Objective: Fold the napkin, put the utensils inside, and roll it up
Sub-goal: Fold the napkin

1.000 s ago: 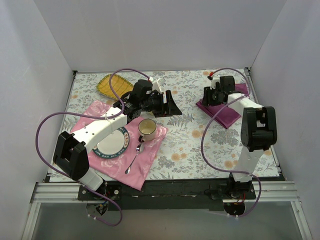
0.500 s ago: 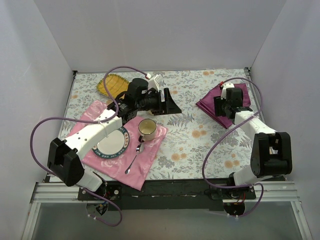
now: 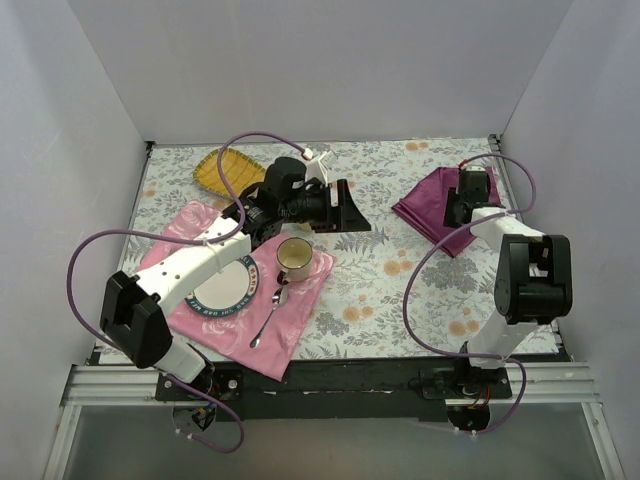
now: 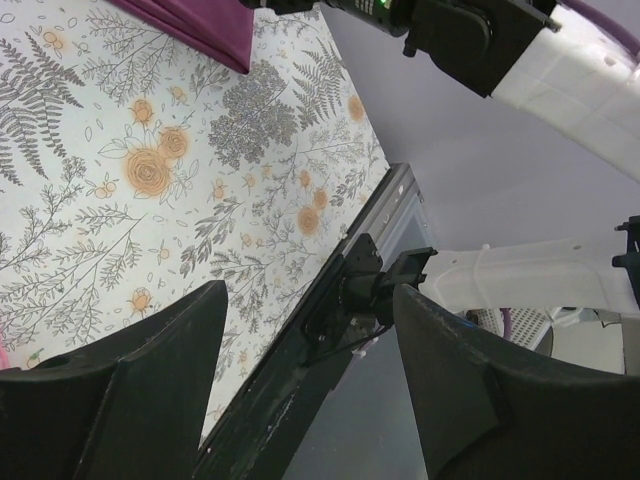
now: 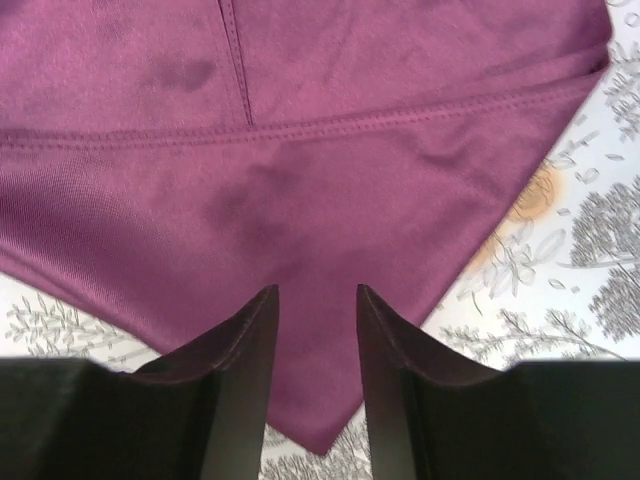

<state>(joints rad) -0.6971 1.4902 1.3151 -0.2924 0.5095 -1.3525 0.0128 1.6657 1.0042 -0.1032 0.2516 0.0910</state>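
Over at the table's far right lies the napkin, and the right gripper hovers low over one corner, jaws narrowly parted, nothing pinched. Mid-table, the left gripper hangs spread wide, empty.

Nothing readable with any certainty. Only white, letter-like marks around the dark blue rim of the plate, on the pink placemat toward the near left corner of the tabletop — too small to make out, and partly hidden under the left arm. No legible word, number or brand in either wrist view — just floral print and plain surfaces.
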